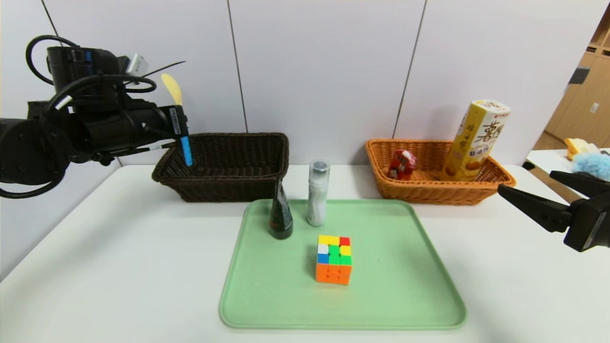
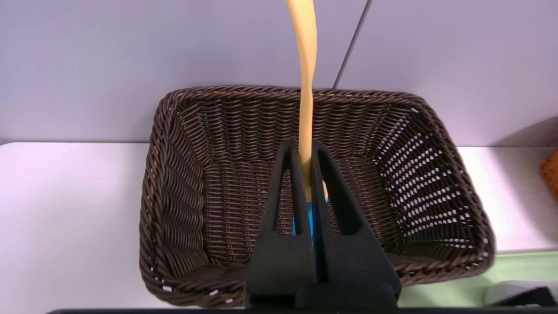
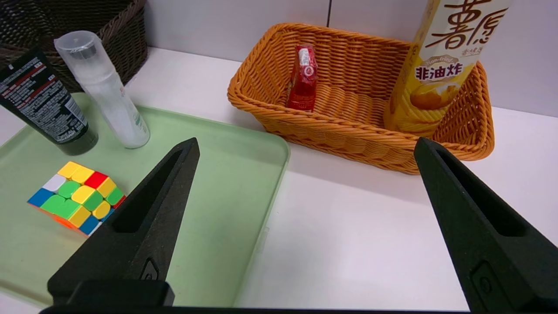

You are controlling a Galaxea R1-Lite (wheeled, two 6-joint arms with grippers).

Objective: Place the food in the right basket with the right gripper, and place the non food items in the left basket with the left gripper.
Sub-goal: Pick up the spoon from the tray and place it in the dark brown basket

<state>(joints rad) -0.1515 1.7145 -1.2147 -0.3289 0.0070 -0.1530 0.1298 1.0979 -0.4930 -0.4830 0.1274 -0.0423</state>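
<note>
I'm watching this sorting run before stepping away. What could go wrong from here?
1. The left gripper pinches the spoon upright above the dark basket; let go from there, it may bounce or catch on the rim.
2. The tube and bottle stand close together on the tray; reaching for one may topple the other.
3. The snack box leans in the orange basket and may tip.
</note>
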